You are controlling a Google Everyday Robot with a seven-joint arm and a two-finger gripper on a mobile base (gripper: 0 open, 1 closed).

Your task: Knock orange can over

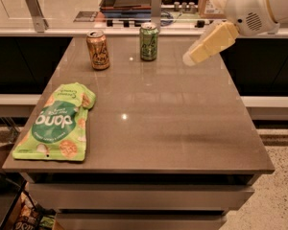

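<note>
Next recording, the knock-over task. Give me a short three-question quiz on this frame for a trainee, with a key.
1. True or false: the orange can stands upright on the table.
2. The gripper is: A) touching the orange can; B) in the air, to the right of the green can as the camera sees it; C) over the snack bag.
3. Fill in: the can nearer the gripper is the ____ can.
Key: 1 true; 2 B; 3 green.
</note>
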